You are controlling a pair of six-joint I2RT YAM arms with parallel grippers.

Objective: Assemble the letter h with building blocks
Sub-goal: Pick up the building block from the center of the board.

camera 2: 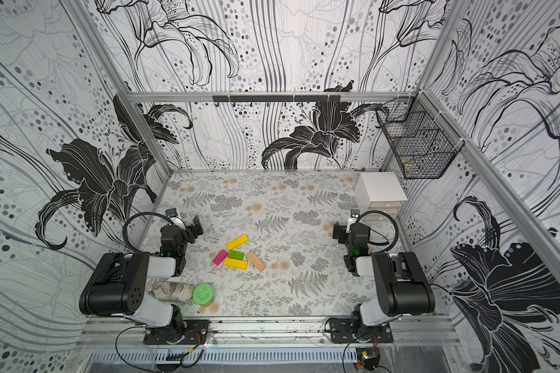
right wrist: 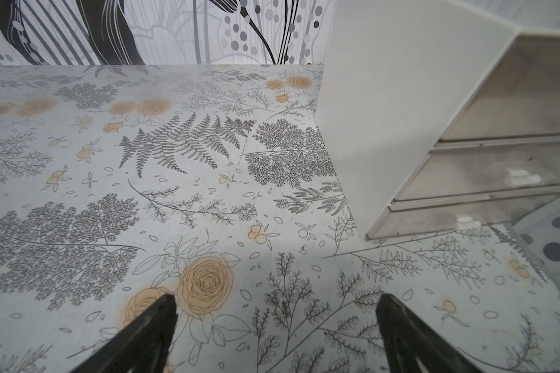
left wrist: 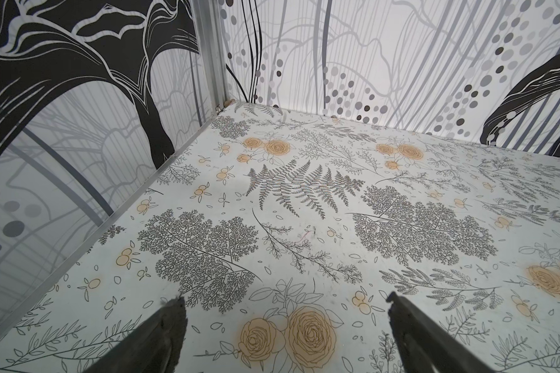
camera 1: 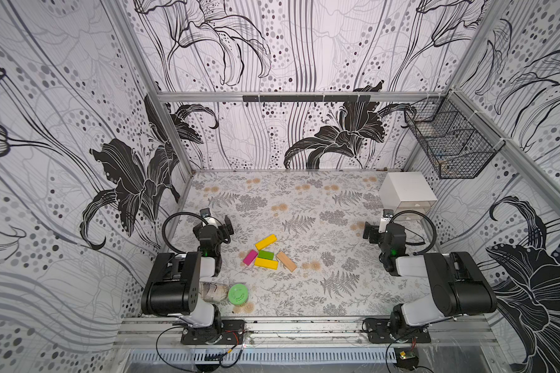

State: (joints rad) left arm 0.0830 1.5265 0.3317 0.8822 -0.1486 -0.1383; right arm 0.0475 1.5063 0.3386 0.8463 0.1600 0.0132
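The building blocks lie in a loose cluster near the table's middle in both top views: a yellow bar point(camera 1: 266, 242), a green bar point(camera 1: 266, 254), a pink bar point(camera 1: 250, 257), a second yellow bar point(camera 1: 266, 264) and a tan wood bar point(camera 1: 286, 261). They do not form the letter h. My left gripper point(camera 1: 228, 225) hovers left of the cluster and is open, its fingers point(left wrist: 175, 318) spread over bare table. My right gripper point(camera 1: 368, 233) is open far to the right of the blocks. No block shows in either wrist view.
A round green lid point(camera 1: 238, 293) beside a lying clear jar point(camera 1: 212, 291) sits near the left arm's base. A white drawer box point(camera 1: 406, 193) stands at the back right, close to the right gripper point(right wrist: 276, 303). A wire basket point(camera 1: 450, 142) hangs on the right wall.
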